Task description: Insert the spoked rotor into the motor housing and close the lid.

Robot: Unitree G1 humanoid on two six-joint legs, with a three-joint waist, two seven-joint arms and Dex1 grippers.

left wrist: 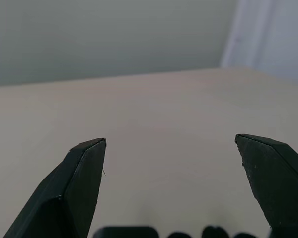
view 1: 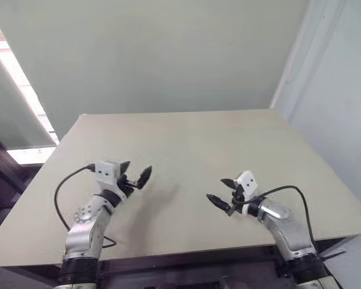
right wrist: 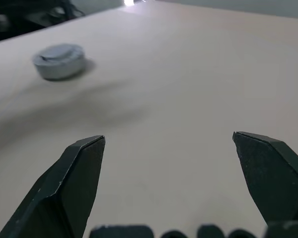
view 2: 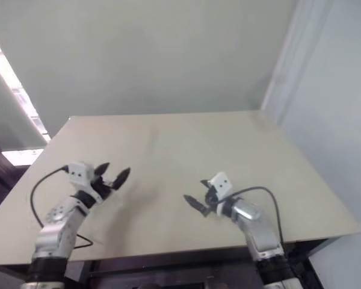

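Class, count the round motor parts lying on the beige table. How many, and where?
1. A dull grey round part lies on the beige table, ahead of the right end effector, untouched. Others may be hidden from these views.

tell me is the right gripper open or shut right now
Open. The right gripper holds nothing; its two black fingers stand wide apart over the bare table.
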